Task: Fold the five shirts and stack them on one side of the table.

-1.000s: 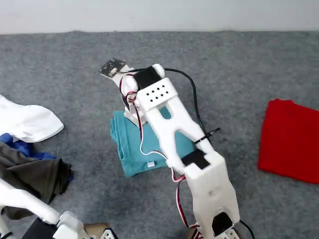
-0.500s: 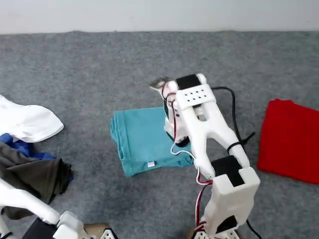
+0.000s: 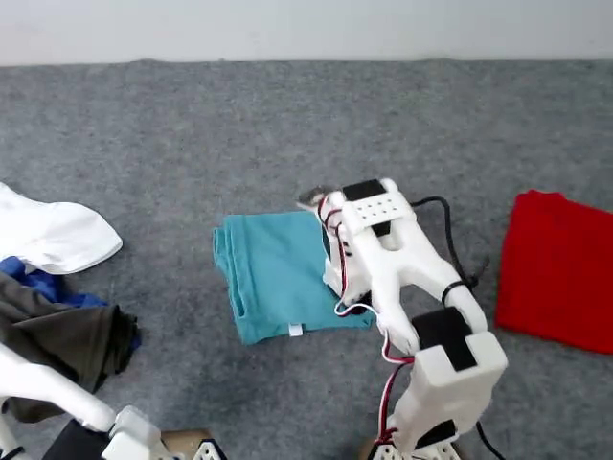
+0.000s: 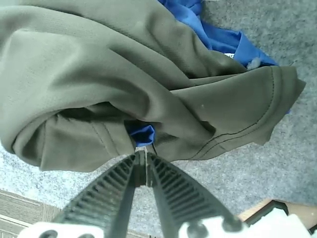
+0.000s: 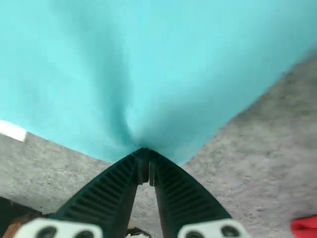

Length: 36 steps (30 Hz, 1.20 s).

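At the near edge of the teal shirt (image 5: 148,64), the right fingers (image 5: 140,163) are pressed together on the cloth. I see the fabric gather into a pucker right where their tips meet, so they are pressing on that hem. A small white label (image 5: 12,131) sits on the same edge, off to one side of the fingertips. From the high view the right arm (image 3: 402,259) bends down over the shirt's right-hand border and hides its own fingers. The teal shirt (image 3: 273,273) lies folded into a rough rectangle near the middle of the grey worktop (image 3: 431,125), with its label (image 3: 295,331) at the near edge.

On my other side, the left fingers (image 4: 138,166) are also closed tight against each other. Their tips sit right at a fold of the olive shirt (image 4: 99,74), where a scrap of the blue shirt (image 4: 218,29) peeks out. I cannot tell whether any cloth is caught between them. Seen from above, the left arm (image 3: 57,393) sits at the near left corner. Beside it the olive shirt (image 3: 67,345) lies crumpled on top of the blue shirt (image 3: 43,283), and the white shirt (image 3: 53,235) lies bunched just behind them. Well apart from that pile, the red shirt (image 3: 560,268) lies folded flat at the right side of the worktop.
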Available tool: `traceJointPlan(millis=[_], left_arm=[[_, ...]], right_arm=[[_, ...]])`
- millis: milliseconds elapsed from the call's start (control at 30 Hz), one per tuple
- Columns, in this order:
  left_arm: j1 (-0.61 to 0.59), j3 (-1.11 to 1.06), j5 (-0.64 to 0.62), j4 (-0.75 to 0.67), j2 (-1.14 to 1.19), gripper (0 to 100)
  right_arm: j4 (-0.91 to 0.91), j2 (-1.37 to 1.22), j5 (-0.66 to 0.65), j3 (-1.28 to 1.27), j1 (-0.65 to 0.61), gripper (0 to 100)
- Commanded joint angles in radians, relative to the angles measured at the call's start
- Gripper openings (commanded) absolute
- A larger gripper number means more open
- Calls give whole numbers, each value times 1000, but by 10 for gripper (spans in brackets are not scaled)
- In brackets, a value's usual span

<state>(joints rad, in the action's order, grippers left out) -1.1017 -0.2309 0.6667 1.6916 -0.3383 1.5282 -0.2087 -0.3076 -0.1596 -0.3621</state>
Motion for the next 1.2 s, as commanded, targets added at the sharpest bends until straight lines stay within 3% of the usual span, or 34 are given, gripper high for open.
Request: traceJointPlan(millis=[0, 167, 400, 633, 900, 1167], left_arm=[[5, 5, 2, -18, -11, 17], [5, 5, 2, -18, -11, 17], [5, 4, 2, -18, -11, 17], [0, 4, 2, -18, -11, 17], [-2, 4, 2, -17, -11, 17], [3, 4, 2, -17, -11, 17]], right_arm=[[39, 97, 11, 160, -21, 9], [107, 111, 12, 301, -166, 9], [45, 59, 12, 256, -423, 9], [-48, -150, 14, 252, -532, 9], [4, -177, 12, 322, -518, 9], [139, 7, 14, 381, -361, 12]])
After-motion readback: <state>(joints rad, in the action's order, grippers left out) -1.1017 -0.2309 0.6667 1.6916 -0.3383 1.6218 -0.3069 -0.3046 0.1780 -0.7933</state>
